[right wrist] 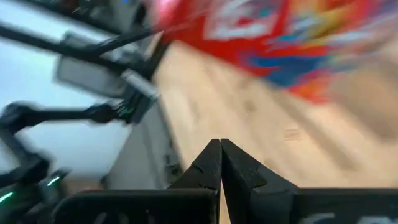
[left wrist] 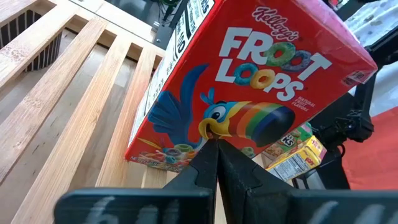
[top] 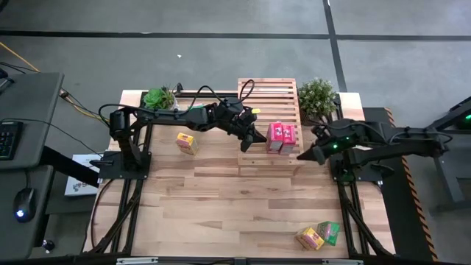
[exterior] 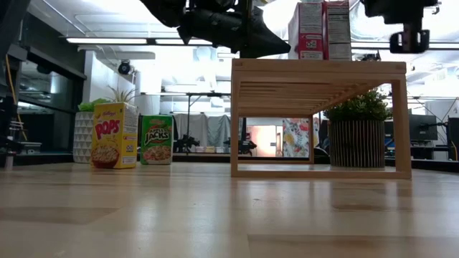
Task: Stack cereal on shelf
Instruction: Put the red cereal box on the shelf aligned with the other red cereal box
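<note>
wood slats, pale and evenly spaced, make up the shelf (top: 266, 103), which stands on the surface (top: 221, 206) between two potted plants (top: 317, 97). we find two red cereal boxes (top: 280, 138) upright and side by side on its top, near the front edge; both are smooth printed cardboard, rectangular, with the long axis vertical.

the left jaws (top: 246, 144) are clenched and grasp nothing. they hang over the shelf just beside the red pair, on that arm's own side; in the left wrist view the closed tips (left wrist: 216, 163) point straight at the printed face of the nearer red box (left wrist: 249, 93). the right jaws (top: 301, 157) are likewise clenched and empty, near the shelf's front corner on the other side of the pair.

four boxes remain off the shelf, by our count. a yellow box (top: 186, 142) lies on the surface near the left arm, well clear of the shelf. a yellow box (top: 310, 238) and a green box (top: 329, 232) lie together at the near edge on the right side, well apart from the right jaws. the low view shows a yellow box (exterior: 115, 135) and a green box (exterior: 156, 140) upright and just beside each other; we cannot place that green one from above.

we judge the left arm nearer the lone yellow box, the right arm nearer the pair at the edge.
</note>
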Tool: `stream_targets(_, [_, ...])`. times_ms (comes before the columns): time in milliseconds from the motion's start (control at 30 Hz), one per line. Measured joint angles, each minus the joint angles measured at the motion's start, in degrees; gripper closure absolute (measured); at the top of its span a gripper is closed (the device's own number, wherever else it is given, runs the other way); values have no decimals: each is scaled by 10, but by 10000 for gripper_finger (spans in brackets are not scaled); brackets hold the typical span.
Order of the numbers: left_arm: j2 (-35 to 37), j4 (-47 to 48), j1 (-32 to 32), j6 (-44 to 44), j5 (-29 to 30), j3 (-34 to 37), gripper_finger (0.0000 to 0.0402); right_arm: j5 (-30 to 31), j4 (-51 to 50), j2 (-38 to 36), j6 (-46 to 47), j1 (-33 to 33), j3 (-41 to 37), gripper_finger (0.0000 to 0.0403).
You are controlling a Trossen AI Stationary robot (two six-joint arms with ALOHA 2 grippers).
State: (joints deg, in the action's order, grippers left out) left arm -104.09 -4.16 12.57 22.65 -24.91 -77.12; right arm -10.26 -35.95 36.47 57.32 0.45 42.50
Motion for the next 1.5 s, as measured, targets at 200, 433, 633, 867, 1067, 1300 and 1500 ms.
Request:
stream_targets(200, [0,0,7,2,-4,0,401,139,-24,-20,-8,-1,0,403])
stream_targets(433, [0,-2,9,1,-6,0,402,175,3,16,-8,-1,0,403])
stream_targets(633, [0,-25,7,2,-47,0,401,192,16,45,-8,-1,0,403])
stream_targets(867, [0,-40,-4,1,-66,0,401,218,22,48,1,-1,0,403])
stream_targets(1067, [0,-40,-12,-9,-65,0,401,227,39,48,8,-1,0,403])
stream_targets(1300, [0,-39,-14,-18,-64,0,402,224,33,44,7,-1,0,403])
stream_targets(1500, [0,-26,5,-17,-77,0,401,194,-15,19,16,-1,0,403])
